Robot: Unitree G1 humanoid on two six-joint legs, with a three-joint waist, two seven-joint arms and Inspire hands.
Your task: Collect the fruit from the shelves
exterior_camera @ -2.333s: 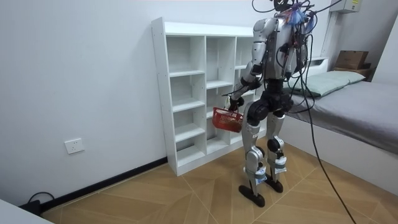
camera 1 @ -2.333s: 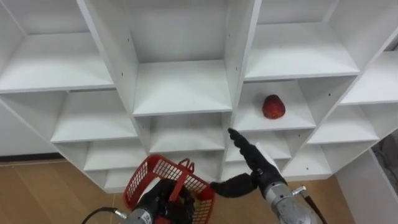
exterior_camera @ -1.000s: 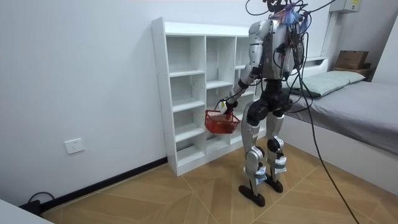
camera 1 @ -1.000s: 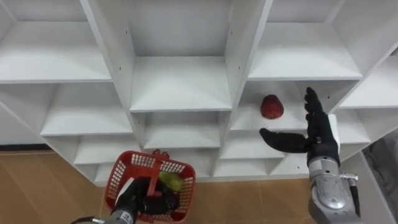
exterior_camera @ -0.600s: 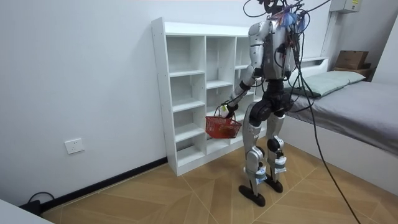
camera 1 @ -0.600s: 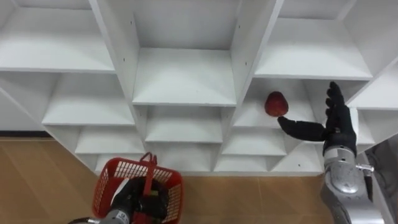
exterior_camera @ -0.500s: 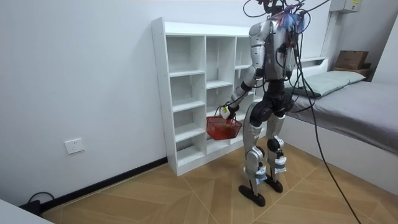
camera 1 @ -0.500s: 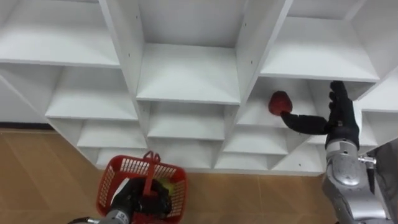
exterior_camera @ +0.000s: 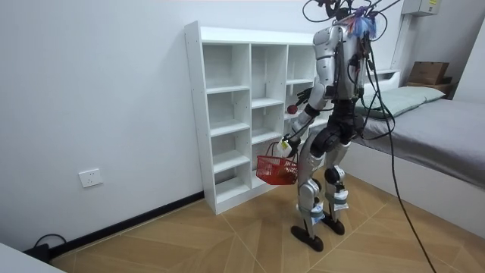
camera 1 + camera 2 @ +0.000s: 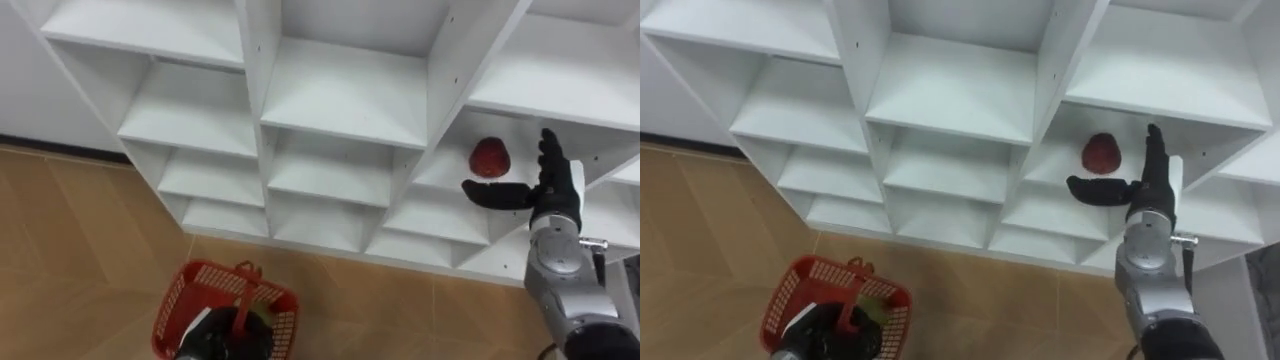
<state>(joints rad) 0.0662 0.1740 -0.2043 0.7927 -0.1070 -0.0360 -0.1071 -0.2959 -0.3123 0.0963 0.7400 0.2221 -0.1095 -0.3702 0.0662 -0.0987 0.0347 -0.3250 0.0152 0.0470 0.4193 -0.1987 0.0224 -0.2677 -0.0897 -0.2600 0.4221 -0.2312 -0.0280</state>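
Two poses: right robot hand [image 10: 555, 196] upright and spread beside red fruit [image 10: 488, 157]; left robot hand [image 10: 214, 338] gripping basket [image 10: 216, 270].

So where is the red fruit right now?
The red fruit sits on a shelf of the closet, at the upper right of the eye views, with the open right hand just beside it.

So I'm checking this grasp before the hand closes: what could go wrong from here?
1. The right hand is open next to the red fruit; an off-centre close could nudge the round fruit deeper into the closet compartment or off its shelf.
2. The red basket hangs low from the left hand, far from the fruit, so the fruit might drop on the way across.
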